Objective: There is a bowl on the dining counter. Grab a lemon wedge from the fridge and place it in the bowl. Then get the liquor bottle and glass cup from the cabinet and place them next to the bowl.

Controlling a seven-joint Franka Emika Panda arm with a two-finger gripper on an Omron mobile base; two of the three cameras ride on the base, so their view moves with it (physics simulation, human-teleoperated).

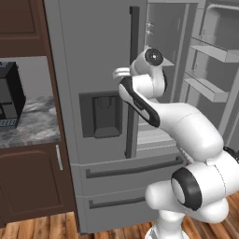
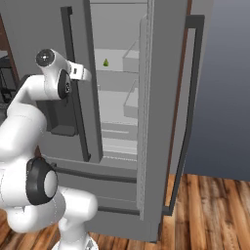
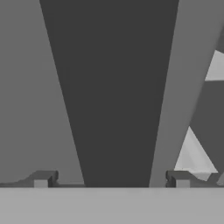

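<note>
So the arm is up against the fridge (image 1: 88, 70), with the hand right at the dark vertical handle (image 1: 133, 84) of the closed left door, about upper-door height in both base views. In the hand view the gripper (image 3: 111, 180) has its two fingertips (image 3: 42, 180) spread wide apart, and the dark handle bar runs up the frame right between them, not pinched, gap on both sides as far as I can see. Nothing held. The right fridge door (image 2: 166, 112) is swung open, and in the right base view you can see inside: a small green-yellow thing sitting on an upper shelf (image 2: 114, 73) toward the back, that's the lemon wedge (image 2: 105, 62), well apart from the hand and deeper in the fridge. It's tiny so I can't tell much more than colour and spot. The open door has white bins (image 1: 205, 88) on its inner side, seen in the left base view, and they look bare from here. Below the doors are two drawer fronts with long dark pulls (image 1: 133, 168). The left door also has a dark dispenser recess (image 1: 100, 114) just beside the arm's forearm. Off to the left there's a brown cabinet (image 1: 30, 184) with a marbled counter (image 1: 32, 126) and a black appliance (image 1: 10, 95) on it, can't tell what kind. Wood floor (image 2: 215, 215) underneath
</note>
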